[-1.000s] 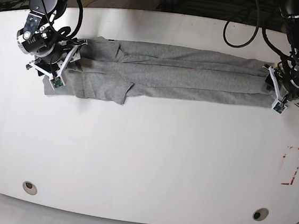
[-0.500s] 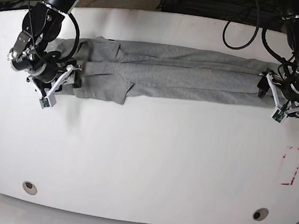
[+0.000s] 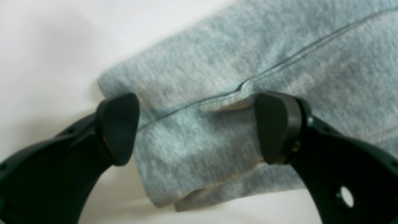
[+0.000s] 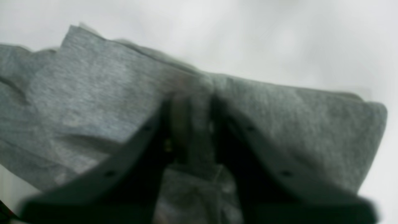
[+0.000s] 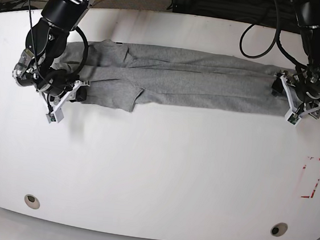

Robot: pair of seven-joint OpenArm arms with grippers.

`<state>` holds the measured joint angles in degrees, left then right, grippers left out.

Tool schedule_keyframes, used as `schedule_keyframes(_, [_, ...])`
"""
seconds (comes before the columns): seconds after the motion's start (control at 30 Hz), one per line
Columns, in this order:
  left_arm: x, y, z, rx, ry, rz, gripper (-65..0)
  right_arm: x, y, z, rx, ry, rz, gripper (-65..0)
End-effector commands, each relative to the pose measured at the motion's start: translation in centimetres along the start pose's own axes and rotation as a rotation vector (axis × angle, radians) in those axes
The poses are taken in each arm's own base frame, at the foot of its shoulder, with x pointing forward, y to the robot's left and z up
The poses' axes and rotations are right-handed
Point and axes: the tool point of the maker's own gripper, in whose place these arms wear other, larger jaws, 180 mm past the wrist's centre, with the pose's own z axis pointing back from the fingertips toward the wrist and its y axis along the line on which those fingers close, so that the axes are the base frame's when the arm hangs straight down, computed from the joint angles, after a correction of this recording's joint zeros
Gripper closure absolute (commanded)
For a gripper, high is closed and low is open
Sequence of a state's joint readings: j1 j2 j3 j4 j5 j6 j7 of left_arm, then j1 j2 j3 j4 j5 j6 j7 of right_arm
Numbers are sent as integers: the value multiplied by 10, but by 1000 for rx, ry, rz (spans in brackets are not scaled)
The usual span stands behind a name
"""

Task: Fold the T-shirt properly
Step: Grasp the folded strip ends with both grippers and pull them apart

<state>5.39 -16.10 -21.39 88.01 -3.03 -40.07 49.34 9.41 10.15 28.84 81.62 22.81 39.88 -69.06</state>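
T-shirt lies as long narrow band across far half of table, long axis left-right in base view. Right gripper at shirt's sleeve end, jaws nearly together, still closing over fold of cloth. Left gripper at shirt's opposite end, jaws wide apart, straddling folded hem corner, cloth between fingers but not pinched. Judgement: both grippers must close before both ends can lift; each arm sits at own end.
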Motion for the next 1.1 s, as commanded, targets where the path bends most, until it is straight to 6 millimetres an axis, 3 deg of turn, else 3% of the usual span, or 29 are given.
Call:
schedule_keyframes(0.0, [-13, 6, -1, 17, 54, -11, -553, 20, -3, 7, -5, -59, 17, 0])
schedule_keyframes(0.17, [-13, 6, -1, 17, 54, -11, -553, 19, -7, 13, -23, -72, 13, 0])
schedule_keyframes(0.33, [-12, 5, 0, 16, 53, -13, -553, 12, -22, 48, -127, -109, 22, 0])
schedule_keyframes(0.47, [-13, 5, -1, 15, 55, -11, -553, -5, -26, 61, -168, -71, 25, 0])
schedule_keyframes(0.57, [-13, 5, -1, 16, 54, -12, -553, -19, -28, 58, -166, -44, 8, 0])
schedule_keyframes(0.6, [-14, 5, -1, 14, 56, -10, -553, -23, -28, 55, -159, -38, -3, -11])
schedule_keyframes(0.77, [-12, 6, 0, 17, 53, -11, -553, -42, -32, 41, -125, -21, -57, -208])
schedule_keyframes(0.87, [-3, 8, 2, 24, 27, -12, -553, -42, -35, 47, -141, -26, -41, -300])
schedule_keyframes(0.97, [19, 20, 12, 67, -31, -7, -553, -30, -27, 64, -164, -76, 15, -339])
schedule_keyframes(1.07, [34, 20, 19, 71, -108, 55, -554, -21, -6, 76, -114, -145, 53, -346])
